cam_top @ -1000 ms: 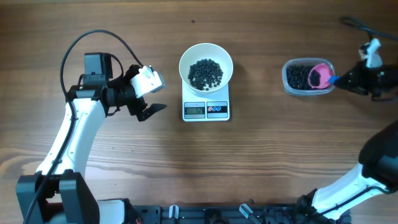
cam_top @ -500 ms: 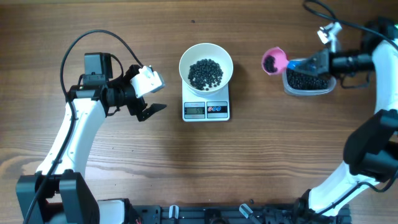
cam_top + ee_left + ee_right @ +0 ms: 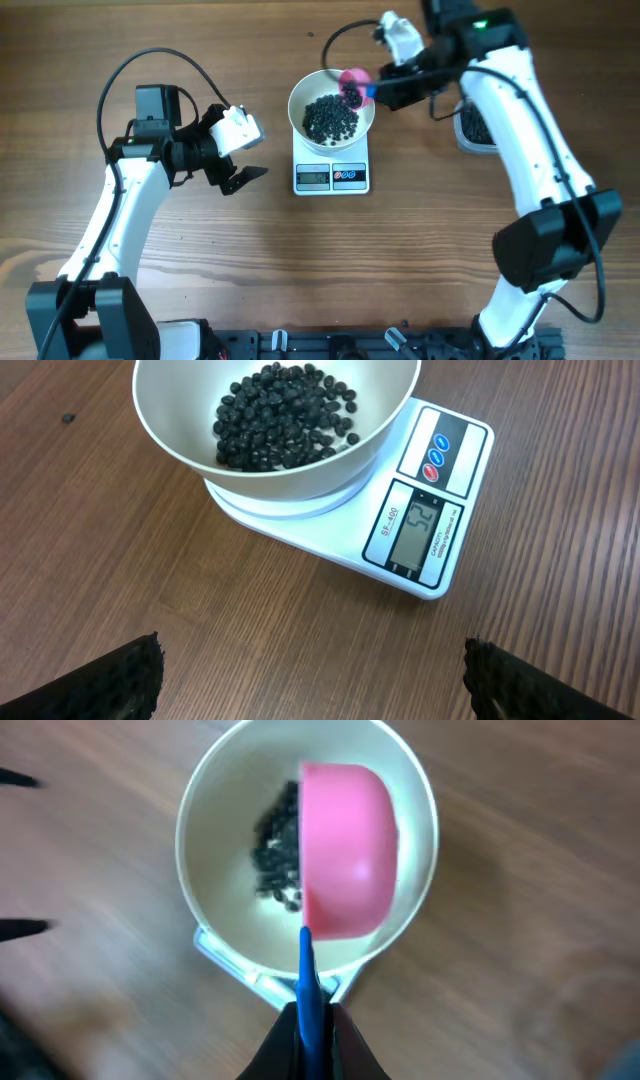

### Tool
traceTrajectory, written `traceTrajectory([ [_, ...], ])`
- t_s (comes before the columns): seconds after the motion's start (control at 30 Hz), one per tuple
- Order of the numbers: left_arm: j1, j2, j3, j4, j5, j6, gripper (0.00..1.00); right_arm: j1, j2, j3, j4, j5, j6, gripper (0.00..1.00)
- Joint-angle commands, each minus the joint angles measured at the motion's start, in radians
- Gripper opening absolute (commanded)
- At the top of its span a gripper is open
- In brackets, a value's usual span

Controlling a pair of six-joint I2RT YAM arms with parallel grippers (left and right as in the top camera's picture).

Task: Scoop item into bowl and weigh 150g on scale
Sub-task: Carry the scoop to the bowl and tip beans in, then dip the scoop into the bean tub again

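The wood-grain table point(image 3: 200, 280) is filling every view. The bowl point(image 3: 300, 100) is sitting on the scale point(image 3: 332, 177), holding the beads point(image 3: 330, 118). The right gripper point(image 3: 312, 1025) is clamping a pink scoop point(image 3: 353, 80) at the bowl's 1 o'clock. At 9 o'clock, the left gripper point(image 3: 248, 152) is gaping, holding nothing.

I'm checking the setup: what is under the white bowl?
The scale sits under the bowl, its display and three buttons showing in front. Its platform is mostly covered by the bowl, so anything between them cannot be seen.
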Motion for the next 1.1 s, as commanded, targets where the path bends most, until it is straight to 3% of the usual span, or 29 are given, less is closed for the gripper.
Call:
traceTrajectory([
  [0.0,0.005,0.006,-0.003,0.0,0.023,0.023,1.0,0.12,0.008,0.024,0.04,0.338,0.014,0.04],
  [0.17,0.005,0.006,-0.003,0.0,0.023,0.023,1.0,0.226,0.008,0.023,0.093,0.566,-0.053,0.04],
  [0.33,0.005,0.006,-0.003,0.0,0.023,0.023,1.0,0.227,0.008,0.023,0.111,0.549,-0.065,0.04],
  [0.5,0.005,0.006,-0.003,0.0,0.023,0.023,1.0,0.196,-0.006,0.029,0.121,0.391,-0.04,0.04],
  [0.7,0.005,0.006,-0.003,0.0,0.023,0.023,1.0,0.003,-0.109,0.033,0.09,0.151,0.013,0.04],
  [0.9,0.005,0.006,-0.003,0.0,0.023,0.023,1.0,-0.322,-0.226,0.033,-0.032,0.028,-0.023,0.04],
  [0.97,0.005,0.006,-0.003,0.0,0.023,0.023,1.0,-0.447,-0.22,0.023,-0.09,0.037,-0.057,0.04],
  [1.07,0.005,0.006,-0.003,0.0,0.023,0.023,1.0,-0.515,-0.187,-0.028,-0.123,0.125,-0.074,0.04],
])
